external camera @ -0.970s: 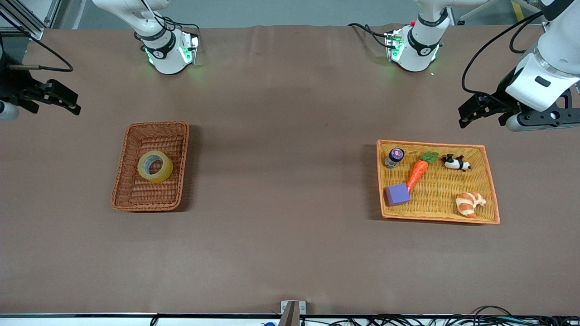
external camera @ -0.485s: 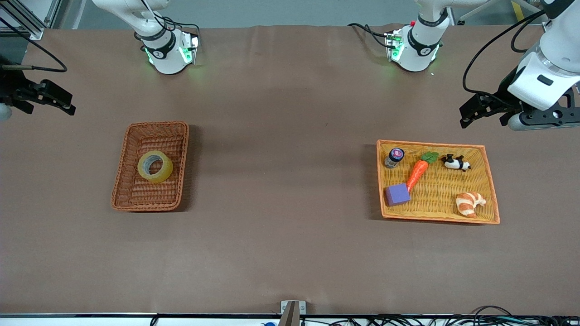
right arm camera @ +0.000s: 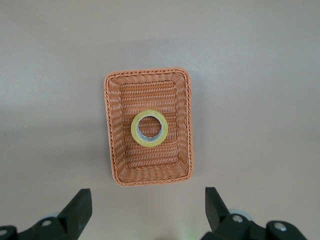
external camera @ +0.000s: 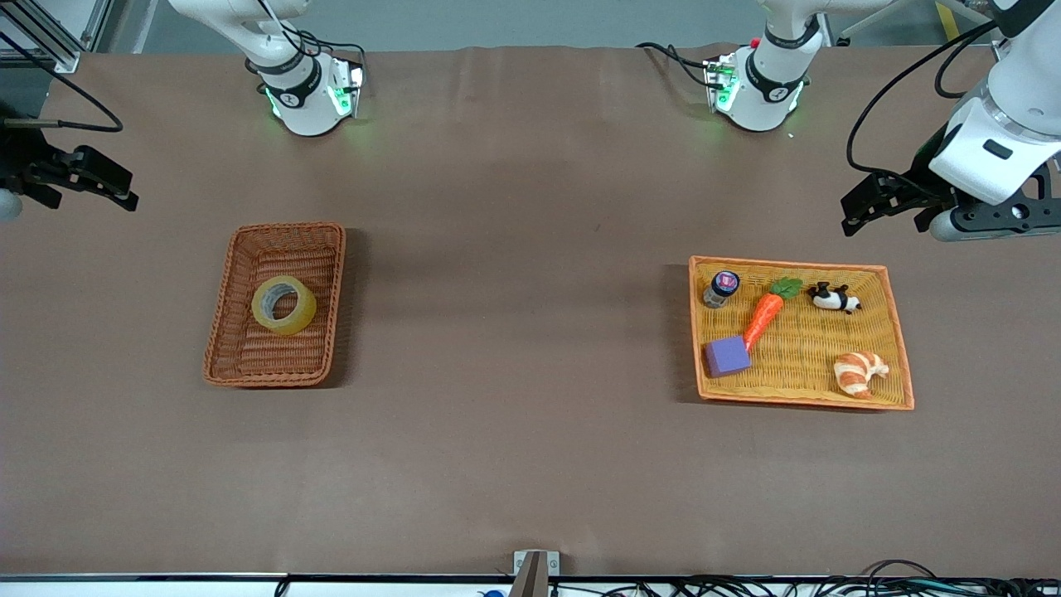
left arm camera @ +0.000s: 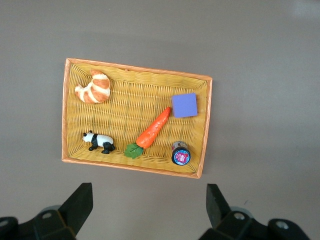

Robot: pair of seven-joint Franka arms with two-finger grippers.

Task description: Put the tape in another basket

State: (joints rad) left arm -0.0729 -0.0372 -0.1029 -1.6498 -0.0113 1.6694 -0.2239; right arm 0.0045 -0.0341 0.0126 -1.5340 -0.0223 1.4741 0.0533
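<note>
My right gripper [external camera: 108, 178] hangs high over the bare table at the right arm's end, its black fingers [right arm camera: 77, 210] spread wide and holding nothing. My left gripper [external camera: 870, 203] hangs over the table at the left arm's end, high up and past the tray's edge nearest the bases, fingers [left arm camera: 80, 202] also spread apart and empty. Both arms wait, bent out to the sides.

A plain brown cloth covers the table [external camera: 514, 332], with cables along the edge nearest the front camera.

The tape [external camera: 283, 305] lies flat in the basket [external camera: 224, 332], a yellowish see-through ring with a wide round hole, sitting slightly toward the basket's end nearer the bases. The tray [external camera: 899, 348], well apart toward the left arm's end, holds a small jar [external camera: 721, 288], a carrot [external camera: 767, 311], a panda figure [external camera: 833, 297], a purple block [external camera: 727, 356] and a croissant [external camera: 859, 372].
</note>
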